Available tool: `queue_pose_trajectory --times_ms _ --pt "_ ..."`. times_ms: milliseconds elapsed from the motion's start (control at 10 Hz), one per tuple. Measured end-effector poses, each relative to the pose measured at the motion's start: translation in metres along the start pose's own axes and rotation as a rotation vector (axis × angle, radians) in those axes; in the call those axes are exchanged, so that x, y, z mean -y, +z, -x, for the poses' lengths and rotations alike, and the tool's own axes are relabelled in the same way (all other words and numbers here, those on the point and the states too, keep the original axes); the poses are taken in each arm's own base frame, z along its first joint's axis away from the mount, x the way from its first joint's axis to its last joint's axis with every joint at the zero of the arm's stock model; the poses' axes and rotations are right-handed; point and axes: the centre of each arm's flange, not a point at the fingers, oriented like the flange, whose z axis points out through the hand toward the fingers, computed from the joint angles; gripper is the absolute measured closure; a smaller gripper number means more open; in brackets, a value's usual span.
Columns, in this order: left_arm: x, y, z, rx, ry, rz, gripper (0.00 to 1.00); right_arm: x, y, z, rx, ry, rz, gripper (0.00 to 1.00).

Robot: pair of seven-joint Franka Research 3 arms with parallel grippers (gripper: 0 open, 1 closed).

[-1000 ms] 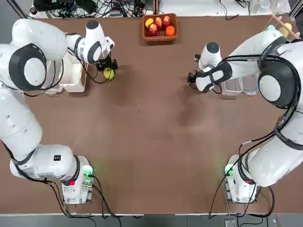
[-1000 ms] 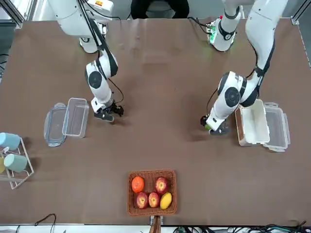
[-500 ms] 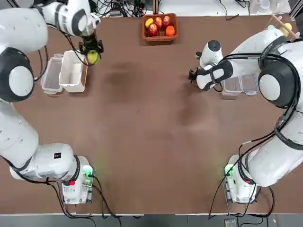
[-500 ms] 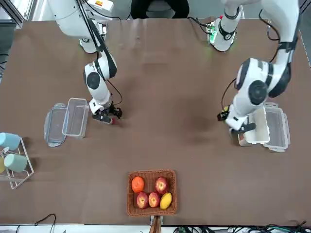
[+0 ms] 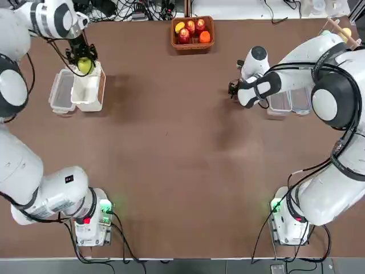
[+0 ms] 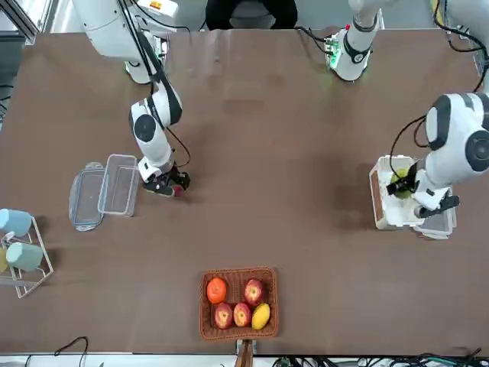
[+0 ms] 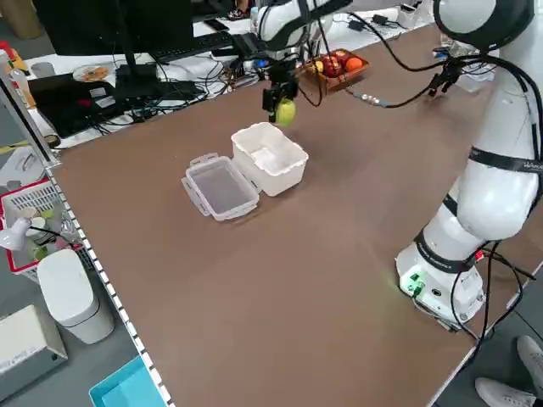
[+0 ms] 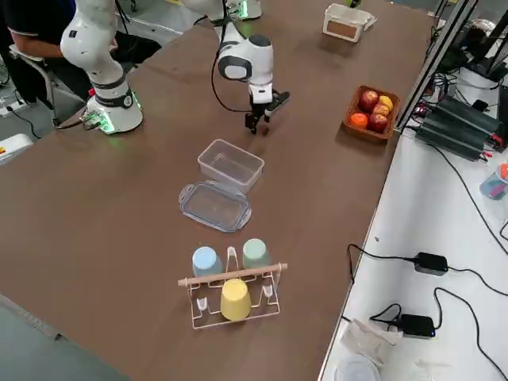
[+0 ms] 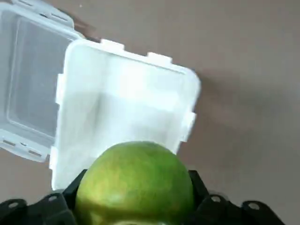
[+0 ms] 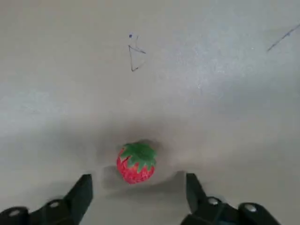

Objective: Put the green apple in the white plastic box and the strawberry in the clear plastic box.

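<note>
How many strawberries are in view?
1: the strawberry lies on the table, just ahead of the right gripper's parted fingers. Others could be hidden behind the arms.

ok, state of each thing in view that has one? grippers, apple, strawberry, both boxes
left gripper: closed on the apple, above the white box
right gripper: open, over the strawberry
green apple: held, not in the box
strawberry: on the table, not gripped
white plastic box: lid open, empty
clear plastic box: lid open, empty
</note>
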Motion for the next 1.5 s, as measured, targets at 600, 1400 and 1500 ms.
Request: queue_pose_trajectory --times_ms 600,1400,1500 --pt "0.005 0.05 -0.014 0.042 0.021 -0.031 0.12 -0.006 0.009 -0.008 0.0 0.005 0.017 0.3" --pt "-0.009 -0.073 0.001 -0.084 0.069 0.0 0.0 -0.009 0.002 -0.022 -0.008 0.033 0.026 0.67" --pt "-0.016 -0.113 0.015 -0.097 0.13 0.021 0.0 -0.019 -0.01 -0.035 0.008 0.041 0.045 0.67"
